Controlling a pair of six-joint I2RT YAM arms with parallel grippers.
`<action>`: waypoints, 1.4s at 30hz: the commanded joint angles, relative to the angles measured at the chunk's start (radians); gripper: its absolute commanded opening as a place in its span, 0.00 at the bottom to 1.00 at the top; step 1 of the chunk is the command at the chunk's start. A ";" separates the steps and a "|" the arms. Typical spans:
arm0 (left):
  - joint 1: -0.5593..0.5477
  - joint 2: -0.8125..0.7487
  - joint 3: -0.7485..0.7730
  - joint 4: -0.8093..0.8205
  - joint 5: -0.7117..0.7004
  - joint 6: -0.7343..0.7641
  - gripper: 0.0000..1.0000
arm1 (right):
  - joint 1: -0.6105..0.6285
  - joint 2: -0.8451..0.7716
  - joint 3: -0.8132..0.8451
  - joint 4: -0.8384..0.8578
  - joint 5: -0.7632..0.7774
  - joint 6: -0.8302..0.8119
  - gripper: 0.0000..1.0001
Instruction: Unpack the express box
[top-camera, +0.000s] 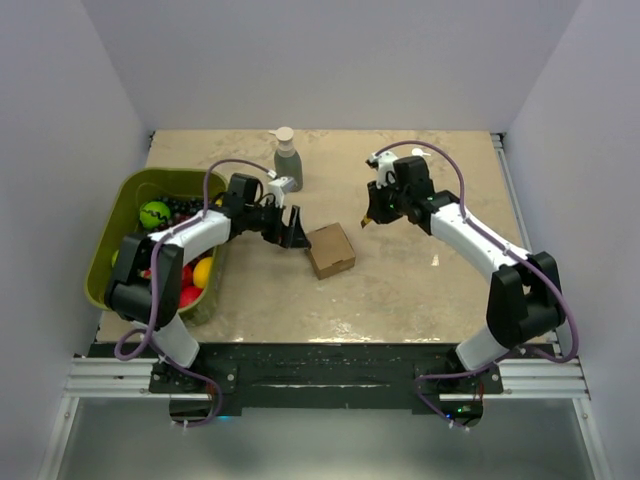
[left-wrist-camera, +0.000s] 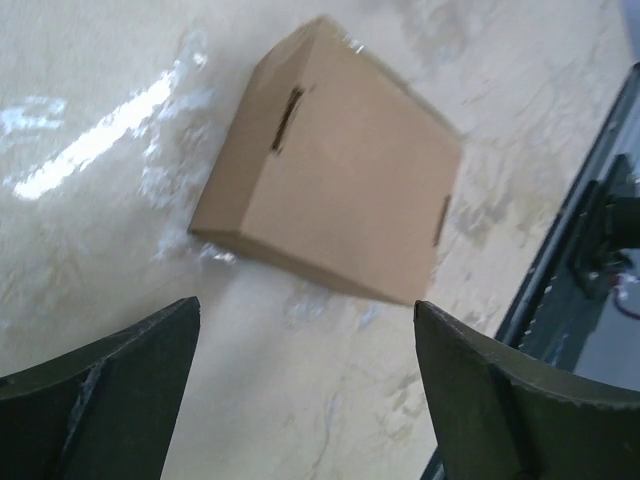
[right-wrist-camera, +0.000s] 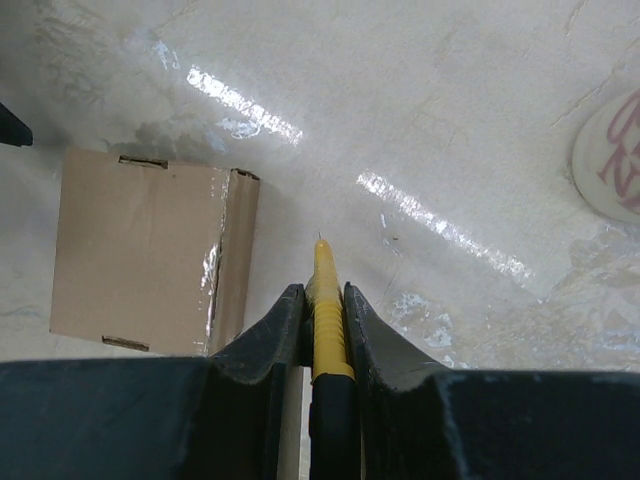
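The express box (top-camera: 331, 250) is a small closed brown carton lying flat at the table's middle. It also shows in the left wrist view (left-wrist-camera: 335, 170) and the right wrist view (right-wrist-camera: 150, 250), with clear tape along one edge. My left gripper (top-camera: 293, 229) is open and empty just left of the box, its fingers (left-wrist-camera: 110, 390) apart from it. My right gripper (top-camera: 372, 208) is shut on a yellow and black utility knife (right-wrist-camera: 325, 300), tip pointing down, held above the table to the right of the box.
A green plastic bin (top-camera: 120, 210) with colourful balls and fruit stands at the left edge. A soap dispenser bottle (top-camera: 287, 158) stands at the back middle. A white round object (right-wrist-camera: 610, 155) lies at the right wrist view's right edge.
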 joint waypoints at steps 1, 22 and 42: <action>-0.022 0.024 0.068 0.126 0.118 -0.125 0.92 | 0.002 0.015 0.065 0.017 -0.007 -0.005 0.00; -0.013 -0.037 -0.169 0.035 -0.117 0.039 0.65 | 0.005 -0.014 0.042 0.027 0.006 -0.016 0.00; 0.036 -0.192 -0.150 -0.130 -0.170 0.237 0.85 | 0.004 -0.179 0.007 -0.008 -0.105 -0.146 0.00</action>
